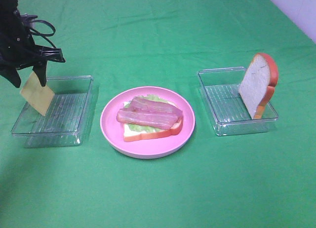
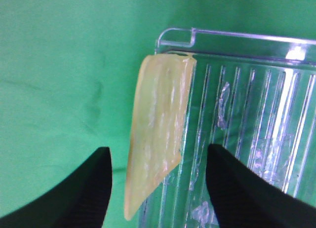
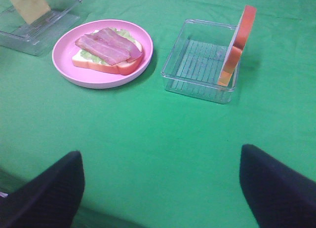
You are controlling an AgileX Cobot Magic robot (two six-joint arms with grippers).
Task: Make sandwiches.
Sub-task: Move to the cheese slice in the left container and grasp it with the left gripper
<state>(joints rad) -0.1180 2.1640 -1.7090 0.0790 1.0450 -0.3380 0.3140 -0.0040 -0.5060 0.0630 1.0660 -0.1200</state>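
Far left, my left gripper (image 1: 29, 77) is open around one yellow cheese slice (image 1: 37, 95), which leans in the left tray (image 1: 69, 109), one of two clear trays. In the centre sits one pink plate (image 1: 111, 129) with the sandwich so far: one bottom bread slice (image 1: 148, 134), one lettuce leaf (image 1: 154, 97), two bacon strips (image 1: 148, 117). On the right, the right tray (image 1: 222, 114) holds one second bread slice (image 1: 256, 87), standing on edge. My right gripper (image 3: 160, 154) hovers over the green cloth (image 1: 158, 198), fingers spread wide.

Robot lab bench: green cloth (image 1: 158, 198) w/ toy bread slice (image 1: 256, 87)
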